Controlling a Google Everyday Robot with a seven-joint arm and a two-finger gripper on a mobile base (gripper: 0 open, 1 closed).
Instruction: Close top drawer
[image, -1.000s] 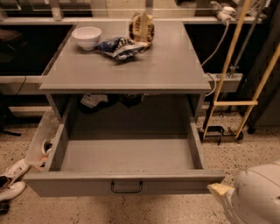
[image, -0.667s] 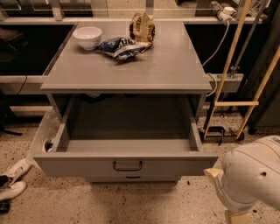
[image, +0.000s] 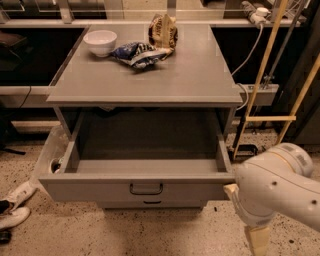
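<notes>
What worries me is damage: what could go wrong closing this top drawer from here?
The gripper sits low right, off the top drawer's right front corner, far from the loop handle; an off-centre push may skew and jam it. The arm's bulky joint beside that corner could knock the front.

Lab: gripper (image: 257, 241) btm right, power strip (image: 253, 10), terrazzo (image: 100, 235)

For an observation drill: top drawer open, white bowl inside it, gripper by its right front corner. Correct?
Wrong place: the camera view shows the white bowl on the cabinet top, not inside the open top drawer; the gripper is by its right front corner.
</notes>
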